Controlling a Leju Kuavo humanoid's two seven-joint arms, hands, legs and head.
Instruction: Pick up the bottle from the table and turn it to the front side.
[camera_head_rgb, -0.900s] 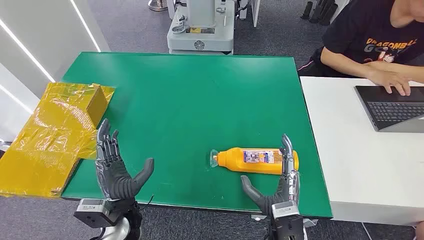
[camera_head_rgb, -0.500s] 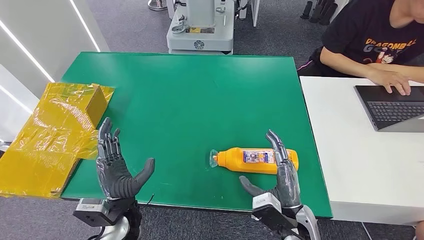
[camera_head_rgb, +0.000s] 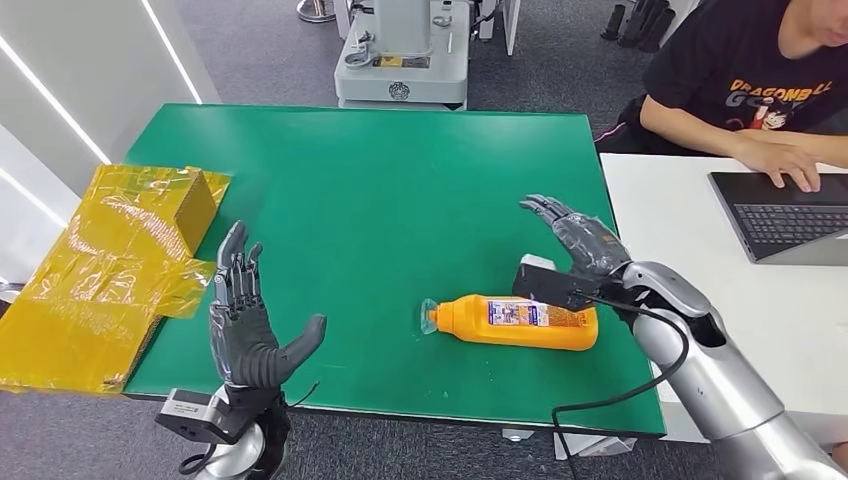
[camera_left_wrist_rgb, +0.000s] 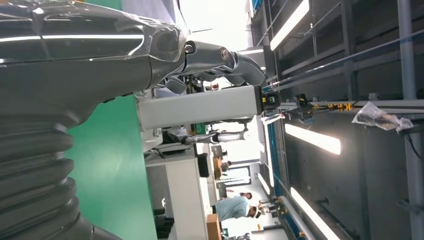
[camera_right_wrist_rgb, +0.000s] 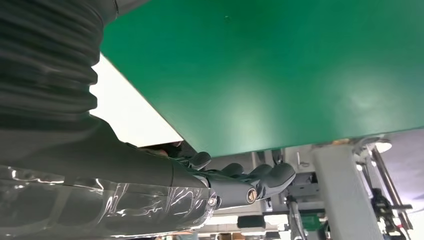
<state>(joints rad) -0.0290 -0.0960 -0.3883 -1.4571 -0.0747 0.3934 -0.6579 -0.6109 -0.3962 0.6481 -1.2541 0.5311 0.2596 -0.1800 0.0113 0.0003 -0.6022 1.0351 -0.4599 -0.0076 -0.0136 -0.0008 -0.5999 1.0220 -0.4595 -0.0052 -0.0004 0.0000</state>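
Lying bottle under open right hand

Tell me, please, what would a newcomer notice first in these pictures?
The eye falls first on the orange bottle, lying on its side near the front right of the green table. Just above its base hangs the right hand, open and empty, while the left hand stands raised with fingers spread at the front left edge. Crinkled yellow wrapping lies at the table's left side.
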